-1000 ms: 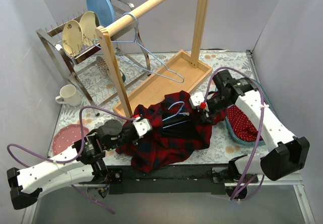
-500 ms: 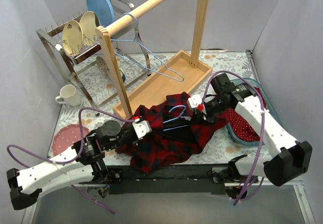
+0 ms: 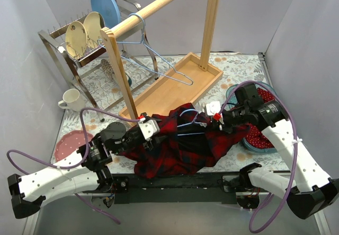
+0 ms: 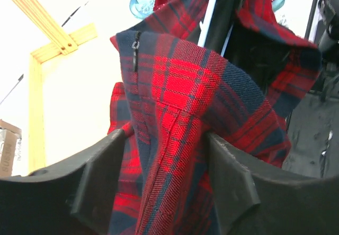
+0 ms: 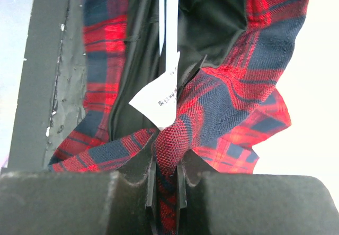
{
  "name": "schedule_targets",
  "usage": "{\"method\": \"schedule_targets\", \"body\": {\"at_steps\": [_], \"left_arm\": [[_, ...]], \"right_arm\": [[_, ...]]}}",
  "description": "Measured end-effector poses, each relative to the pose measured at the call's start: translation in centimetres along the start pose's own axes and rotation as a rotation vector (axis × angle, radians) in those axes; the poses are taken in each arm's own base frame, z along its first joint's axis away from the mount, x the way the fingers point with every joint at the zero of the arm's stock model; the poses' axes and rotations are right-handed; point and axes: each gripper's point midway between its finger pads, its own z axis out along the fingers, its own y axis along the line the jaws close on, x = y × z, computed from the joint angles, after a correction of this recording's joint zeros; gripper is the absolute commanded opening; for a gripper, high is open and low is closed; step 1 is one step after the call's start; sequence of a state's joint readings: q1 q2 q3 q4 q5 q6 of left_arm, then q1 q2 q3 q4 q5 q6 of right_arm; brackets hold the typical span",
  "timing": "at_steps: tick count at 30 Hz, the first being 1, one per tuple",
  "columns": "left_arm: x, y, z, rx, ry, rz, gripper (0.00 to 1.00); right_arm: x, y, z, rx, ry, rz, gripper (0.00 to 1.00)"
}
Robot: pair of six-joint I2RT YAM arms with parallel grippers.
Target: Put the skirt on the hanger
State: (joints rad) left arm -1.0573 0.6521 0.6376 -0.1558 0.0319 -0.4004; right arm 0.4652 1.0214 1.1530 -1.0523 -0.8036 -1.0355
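Red-and-navy plaid skirt [image 3: 180, 147], heaped on floral surface [image 3: 238, 65] by the arms, pale blue wire hanger [image 3: 186, 124] in its opening; left claw [image 4: 167, 184] is open around a fold and right claw [image 5: 165, 187] grips one, best drawn apart evenly once both grip, opening taut over the wire.

hanger [image 3: 186, 119]: the skirt [image 3: 180, 153] buries most of it; I see only the hook and a short run of wire.
tag [image 5: 165, 98]: print too small to read.
bowl [image 3: 248, 146]: partly under my right arm.
left wrist background: washed out.
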Motion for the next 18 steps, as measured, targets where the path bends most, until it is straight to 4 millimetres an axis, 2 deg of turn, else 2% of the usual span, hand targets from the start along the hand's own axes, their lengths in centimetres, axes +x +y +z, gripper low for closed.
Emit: {"method": "schedule_targets", "body": {"at_steps": [2,7,9,13,18], "left_arm": [[-0.4,0.1,0.4,-0.002,0.002,-0.004,0.73],[-1.9,0.5,0.3,-0.013,-0.024,-0.015,0.79],[-2.8,0.7,0.1,-0.017,-0.045,-0.019,0.89],[-4.2,1.0,-0.2,-0.024,-0.075,-0.026,0.9],[-4.2,1.4,-0.4,-0.044,-0.07,-0.03,0.92]], "right_arm": [[0.2,-0.2,-0.3,0.021,0.012,0.022,0.01],[1.0,-1.1,-1.6,0.099,0.035,0.07,0.01],[1.3,-1.4,-2.2,0.133,0.04,0.084,0.01],[1.6,-1.7,-3.3,0.184,0.046,0.103,0.01],[1.9,-1.8,-4.5,0.242,0.051,0.12,0.01]]}}
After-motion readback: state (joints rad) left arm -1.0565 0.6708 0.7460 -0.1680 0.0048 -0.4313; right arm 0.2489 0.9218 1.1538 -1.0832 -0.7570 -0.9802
